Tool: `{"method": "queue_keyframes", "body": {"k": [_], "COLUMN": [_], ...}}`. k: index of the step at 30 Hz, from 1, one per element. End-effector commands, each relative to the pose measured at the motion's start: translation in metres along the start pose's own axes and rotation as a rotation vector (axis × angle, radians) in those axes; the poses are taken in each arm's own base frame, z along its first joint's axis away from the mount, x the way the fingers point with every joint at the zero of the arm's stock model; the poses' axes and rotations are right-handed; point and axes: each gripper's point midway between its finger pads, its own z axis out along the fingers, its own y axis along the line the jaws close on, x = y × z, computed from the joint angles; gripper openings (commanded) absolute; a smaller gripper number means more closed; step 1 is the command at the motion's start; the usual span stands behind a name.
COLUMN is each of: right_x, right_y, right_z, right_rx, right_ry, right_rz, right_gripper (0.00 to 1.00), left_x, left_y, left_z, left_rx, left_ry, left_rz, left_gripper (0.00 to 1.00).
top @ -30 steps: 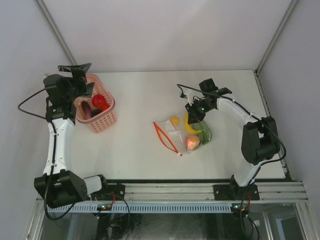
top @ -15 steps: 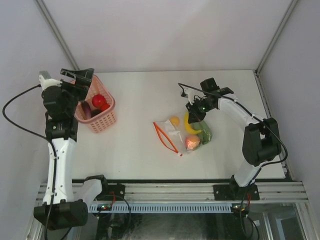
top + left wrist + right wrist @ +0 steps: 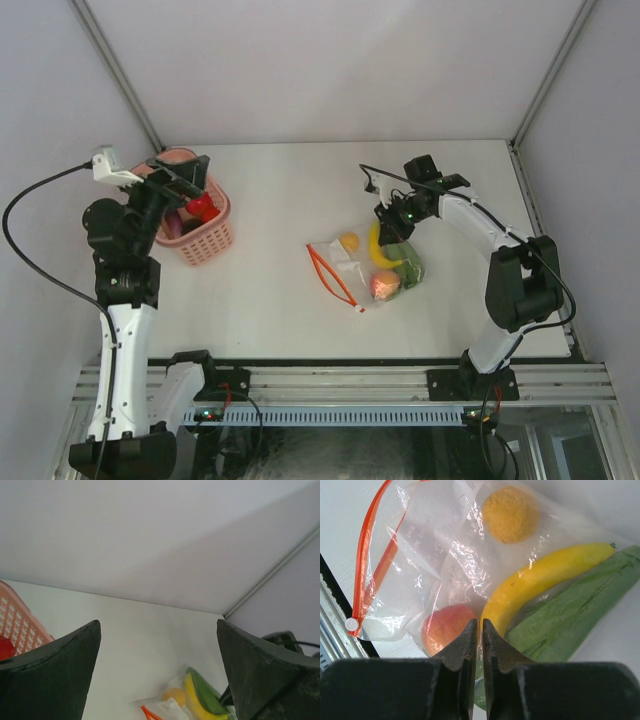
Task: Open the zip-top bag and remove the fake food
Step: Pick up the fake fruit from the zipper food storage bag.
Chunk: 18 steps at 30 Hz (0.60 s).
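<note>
1. Bag (image 3: 345, 262) lies flat on the table (image 3: 270, 195), right of middle and well apart from the basket (image 3: 215, 238) at the left. Its orange strip (image 3: 364, 555) runs along the side toward the left arm, with a white slider (image 3: 352, 624) at the near end.
2. Inside, the food shows through the film: a banana (image 3: 545, 575), an orange ball (image 3: 511, 514), a peach piece (image 3: 447, 627) and a green piece (image 3: 580, 615). It is all bunched away from the strip.
3. The strip's two tracks spread apart from the slider, so the mouth looks at least partly open.
4. Right gripper (image 3: 478, 621) has its fingers together, only a thin slit between them. It sits low over the bag, between the banana's end and the peach piece. Whether a fold of film is caught I cannot tell.
5. Left gripper (image 3: 158, 622) is spread wide and empty, raised over the basket, which holds a red piece (image 3: 200, 205) and a purple piece (image 3: 172, 222).
6. Handling, as I judge it: the film is thin, limp, crinkly and slick. The bag is light, so it will likely crumple and drag rather than stay put. The round pieces would roll once out.
7. The strip is the stiffest part, so one lip of it near the slider is the surest hold for keeping the mouth wide. The shut edge opposite suits lifting to tip the food out. Pinching over the banana risks catching food through the film.
</note>
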Motion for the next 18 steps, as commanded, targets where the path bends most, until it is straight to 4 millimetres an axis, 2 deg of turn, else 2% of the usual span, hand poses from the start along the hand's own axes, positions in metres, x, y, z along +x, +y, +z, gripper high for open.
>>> {"method": "queue_keyframes", "body": {"k": [1, 6, 11, 16, 18], "right_x": [-0.025, -0.025, -0.025, -0.025, -0.026], "right_y": [0.005, 0.003, 0.002, 0.002, 0.002], "right_z": [-0.02, -0.023, -0.024, -0.025, -0.027], "right_rx": [0.022, 0.027, 0.026, 0.025, 0.027], "right_ry": [-0.081, -0.084, -0.091, -0.093, -0.098], "right_rz": [-0.07, -0.068, -0.061, -0.062, -0.063], "right_gripper": [0.08, 0.08, 0.08, 0.08, 0.08], "left_x": [0.013, 0.039, 0.056, 0.075, 0.077], "left_y": [-0.033, -0.052, -0.071, -0.087, -0.086], "left_z": [-0.007, -0.009, -0.014, -0.018, -0.018], "left_rx": [0.173, 0.206, 0.232, 0.31, 0.318], "left_ry": [0.046, 0.122, 0.154, 0.187, 0.166], "left_rz": [0.187, 0.328, 0.451, 0.477, 0.464], "left_gripper": [1.0, 1.0, 1.0, 1.0, 1.0]}}
